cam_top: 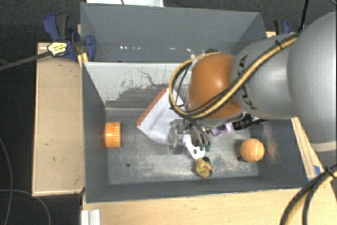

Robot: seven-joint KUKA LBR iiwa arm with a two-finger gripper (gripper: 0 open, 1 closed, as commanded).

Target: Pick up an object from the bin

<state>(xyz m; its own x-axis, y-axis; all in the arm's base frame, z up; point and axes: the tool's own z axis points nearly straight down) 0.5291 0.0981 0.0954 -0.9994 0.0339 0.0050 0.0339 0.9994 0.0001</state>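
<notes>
The tool [190,144] hangs low in the bin [158,29], near the middle of the front wall. From what shows below the orange wrist cover [210,87], I cannot tell how far open it is or whether it has hold of anything. Nearest lies a small brownish-yellow lump [204,167], just beside it toward that wall; a white-and-orange packet [154,113] lies close on the left. Closing off-centre would likely shove the lump against the wall or snag the packet's edge. The orange ball [251,150] and orange cylinder [112,134] lie well apart.
</notes>
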